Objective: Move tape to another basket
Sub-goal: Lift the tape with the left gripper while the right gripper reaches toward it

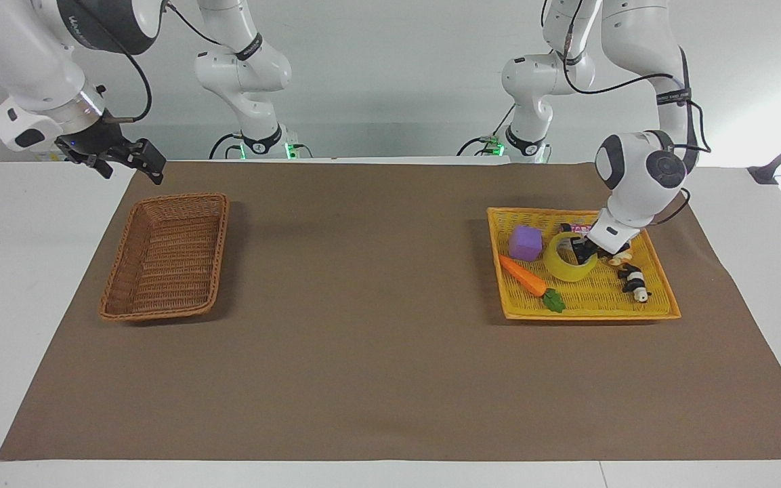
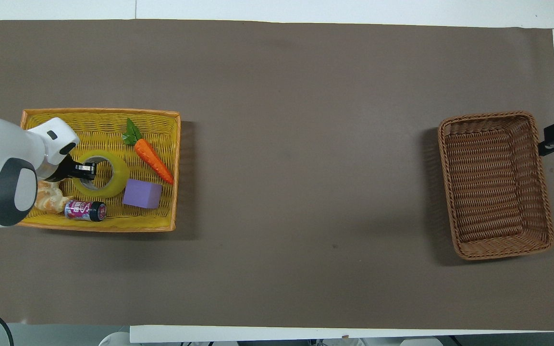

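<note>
Two arms: left pincer (image 1: pixel 584 252) angled down, clenched on tape (image 1: pixel 568 260) wall; right pincer (image 1: pixel 129 158) waits, released.

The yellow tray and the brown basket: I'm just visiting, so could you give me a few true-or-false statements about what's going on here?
1. The left gripper is shut on the tape. True.
2. The tape lies in the brown wicker basket. False: it is tilted up over the yellow tray.
3. A purple block sits in the yellow tray. True.
4. The toy carrot lies on the brown mat. False: it is in the yellow tray.
5. The right gripper holds a can. False: it waits open beside the wicker basket.
</note>
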You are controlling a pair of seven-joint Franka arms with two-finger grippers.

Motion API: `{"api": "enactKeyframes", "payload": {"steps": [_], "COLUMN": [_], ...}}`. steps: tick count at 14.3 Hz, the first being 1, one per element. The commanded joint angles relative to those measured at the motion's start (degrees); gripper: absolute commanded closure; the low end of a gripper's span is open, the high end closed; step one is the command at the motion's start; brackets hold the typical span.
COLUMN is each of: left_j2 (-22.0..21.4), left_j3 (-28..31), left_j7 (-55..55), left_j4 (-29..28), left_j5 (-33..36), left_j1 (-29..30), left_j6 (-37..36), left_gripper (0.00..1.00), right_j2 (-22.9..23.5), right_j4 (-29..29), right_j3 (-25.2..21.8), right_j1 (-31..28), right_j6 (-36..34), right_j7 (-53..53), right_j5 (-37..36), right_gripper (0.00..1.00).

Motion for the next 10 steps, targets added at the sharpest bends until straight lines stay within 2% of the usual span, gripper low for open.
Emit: {"api": "enactKeyframes", "payload": {"steps": [1,2,4,6,8,10], "left_j2": [3.6,3.9,4.1,4.1,3.9,3.7], "left_j3": [0.4,0.3,0.5,0.3,0.2,0.3], "left_j7": [0.4,-0.1,-3.1,-8.3,-8.4,-8.9], "left_j4": [13.7,15.1,15.7,15.7,15.7,15.7], "left_j5": [-0.8,-3.0,-9.7,-11.8,-13.2,-18.7], "left_j1": [-0.9,-1.3,-5.8,-10.5,-15.2,-19.4], "left_j6": [-10.9,-11.4,-10.5,-8.4,-8.5,-8.2], "left_gripper": [1.00,1.00,1.00,1.00,1.00,1.00], "right_j2": [-0.9,-0.9,-0.9,-0.9,-0.9,-0.9], "right_j4": [-0.8,-0.8,-0.8,-0.8,-0.8,-0.8], "right_j3": [0.3,0.3,0.3,0.3,0.3,0.3], "right_j1": [-0.5,-0.5,-0.5,-0.5,-0.5,-0.5], "right_j6": [-0.4,-0.4,-0.4,-0.4,-0.4,-0.4], "right_j7": [-0.6,-0.6,-0.6,-0.6,-0.6,-0.5], "right_j5": [0.8,0.8,0.8,0.8,0.8,0.8], "right_gripper": [0.01,0.01,0.01,0.01,0.01,0.01]}}
